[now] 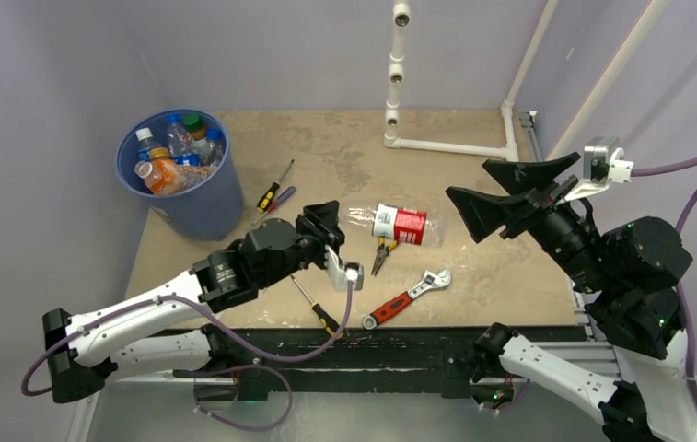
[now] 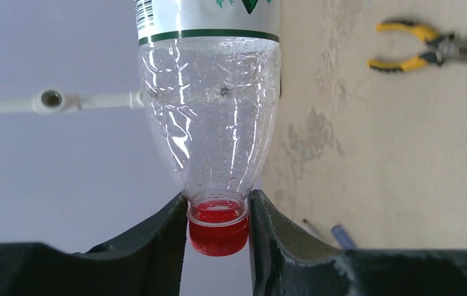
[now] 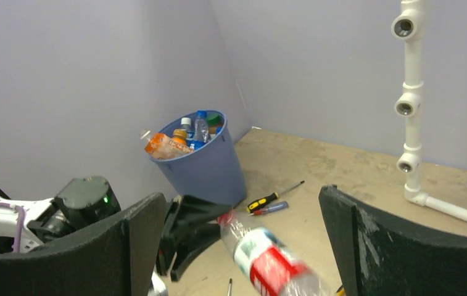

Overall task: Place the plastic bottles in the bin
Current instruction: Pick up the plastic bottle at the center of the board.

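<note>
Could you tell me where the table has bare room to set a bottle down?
Bare table lies along the far edge between the blue bin and the white pipe frame, and again right of the red-labelled bottle. The near middle is crowded: pliers, adjustable wrench, screwdriver and the left gripper clamping the bottle's cap.

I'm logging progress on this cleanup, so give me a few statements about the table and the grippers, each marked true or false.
1. The left gripper grips the clear bottle at its red cap. True.
2. The right gripper holds something. False: it is open and empty.
3. The bin is empty. False: several bottles lie in it.
4. Yellow-handled pliers lie on the table beside the clear bottle. True.
</note>
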